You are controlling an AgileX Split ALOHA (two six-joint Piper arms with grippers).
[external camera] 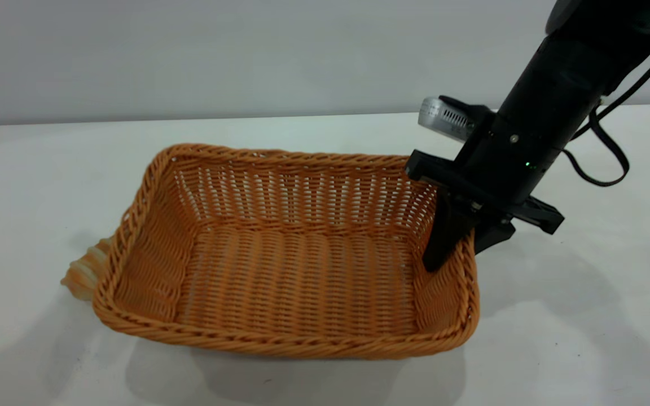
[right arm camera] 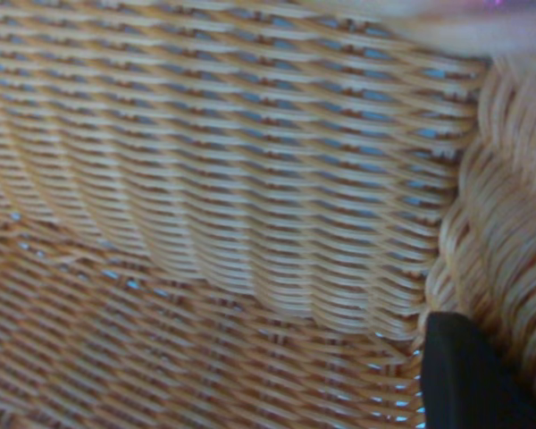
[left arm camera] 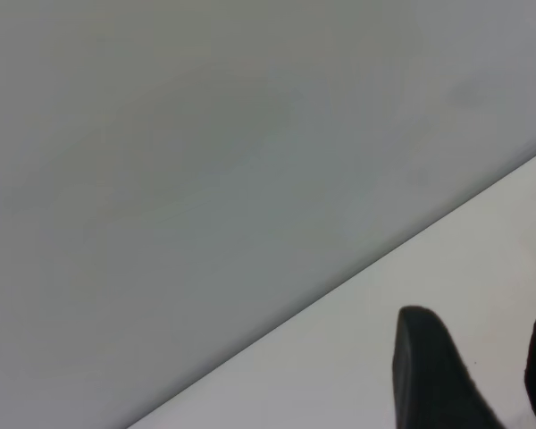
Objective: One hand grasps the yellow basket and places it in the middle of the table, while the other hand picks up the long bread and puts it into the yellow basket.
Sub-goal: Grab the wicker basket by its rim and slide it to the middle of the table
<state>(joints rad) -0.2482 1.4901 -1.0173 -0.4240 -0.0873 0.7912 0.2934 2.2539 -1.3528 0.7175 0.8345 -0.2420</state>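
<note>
Bread (external camera: 84, 274) first, far left on the desk (external camera: 584, 338): just its ridged end peeks out from behind the basket's left wall, touching or nearly so. Looks light, soft, prob squashes if pinched hard, so best taken across the middle w/ a gentle squeeze; that middle is hidden behind wicker for now.

Centre: basket (external camera: 280, 265), held by the rim, nothing inside. Woven wicker, stiff but light, open weave and braided rim give plenty of bite; rim is the obvious hold.

Right: right pincer (external camera: 463, 245) straddles the basket's right wall, one finger inside, the other outside, clamped on the rim by the look of it.

Left pincer (left arm camera: 500, 393) is out of the exterior view; wrist cam shows bare desk past its spread fingertips, holding nothing.
</note>
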